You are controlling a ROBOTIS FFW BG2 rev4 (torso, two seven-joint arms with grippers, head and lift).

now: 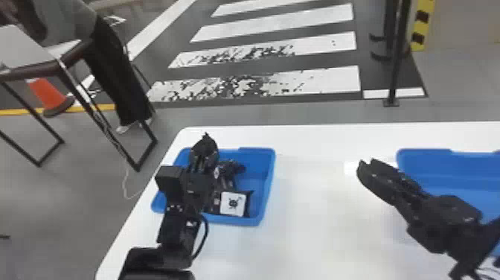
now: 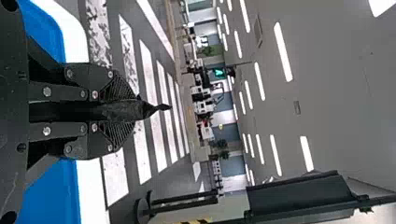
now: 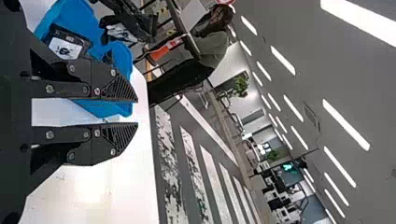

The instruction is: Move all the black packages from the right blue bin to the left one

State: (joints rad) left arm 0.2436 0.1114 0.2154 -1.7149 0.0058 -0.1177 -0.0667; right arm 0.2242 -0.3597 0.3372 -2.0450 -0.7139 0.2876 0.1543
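Clenching a black package (image 2: pixel 123 110), your left gripper (image 1: pixel 204 148) is over the left blue bin (image 1: pixel 268 178), where more black packages (image 1: pixel 233 204) lie. Your right gripper (image 1: pixel 366 164) sits to that bin's right, its jaws released.

Bin (image 1: pixel 267 178) smooth plastic; table (image 1: pixel 316 231) smooth, glossy; fingers (image 3: pixel 119 89) matt, ridged; screws (image 3: pixel 50 88) metal.
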